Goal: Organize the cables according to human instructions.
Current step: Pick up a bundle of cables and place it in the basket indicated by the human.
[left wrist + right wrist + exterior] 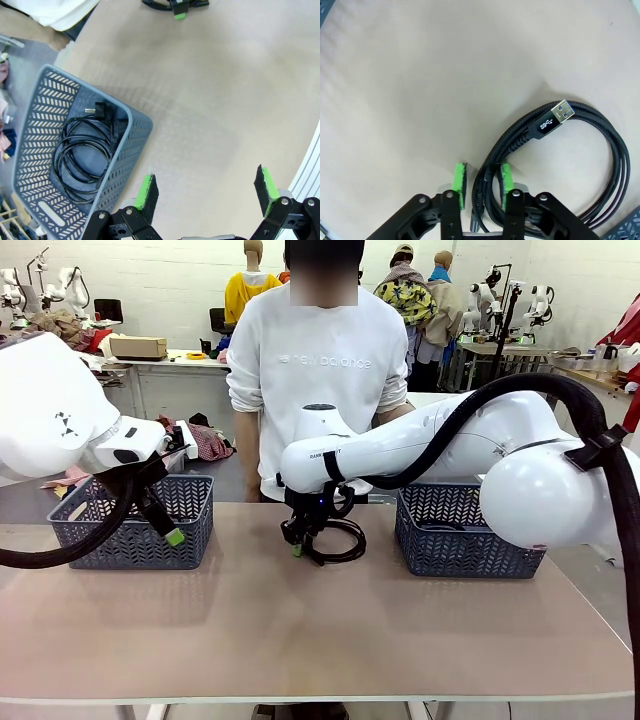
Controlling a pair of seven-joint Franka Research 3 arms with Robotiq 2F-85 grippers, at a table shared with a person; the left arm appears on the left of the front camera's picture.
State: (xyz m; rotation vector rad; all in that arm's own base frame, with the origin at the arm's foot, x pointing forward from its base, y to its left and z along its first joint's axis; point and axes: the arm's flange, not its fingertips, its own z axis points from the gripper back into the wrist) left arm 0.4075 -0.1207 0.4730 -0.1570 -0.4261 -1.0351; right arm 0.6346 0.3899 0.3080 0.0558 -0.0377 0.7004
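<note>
A coiled black braided cable [345, 540] with a USB plug lies on the table's far middle, in front of the person. My right gripper [300, 545] stands over its left side. In the right wrist view the right gripper [482, 167] is closing its jaws around a few strands of the cable [542, 125], which rests flat on the table. Another black cable [82, 155] with a plug lies coiled in the left grey basket [135, 140]. My left gripper [207, 182] hangs open and holds nothing, over bare table beside that basket [130, 540].
A second grey basket [450, 540] stands at the right, behind my right arm, with something dark inside. The person [315, 370] stands at the far edge between the baskets. The near half of the table [320, 640] is bare.
</note>
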